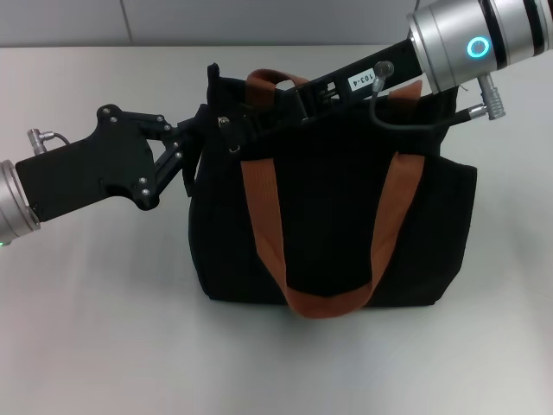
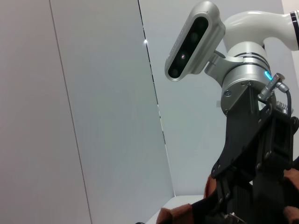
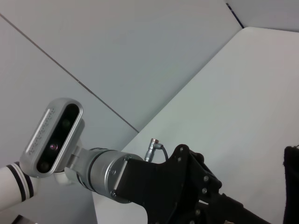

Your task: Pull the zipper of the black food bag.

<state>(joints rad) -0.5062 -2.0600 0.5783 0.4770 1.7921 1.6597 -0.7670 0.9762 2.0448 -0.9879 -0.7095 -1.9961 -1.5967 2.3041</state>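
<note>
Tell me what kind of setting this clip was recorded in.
Probably a lab or test bench: a bare white table, plain grey wall panels, and only the black food bag set between the left gripper and right gripper.

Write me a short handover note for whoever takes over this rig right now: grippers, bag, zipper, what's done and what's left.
Left gripper: at the black food bag's top corner on the robot's left, jaws closed on the fabric there, apparently bracing it.
Right gripper: reaching in over the bag's top edge beside the rear orange handle; its jaws are hidden against the black fabric.
Bag: upright on the white table, front orange handle hanging down its face.
Zipper: pull tab not clearly identifiable, so progress is unknown.
Left: confirm the right gripper has the tab, then pull along the top edge while the left holds.
</note>
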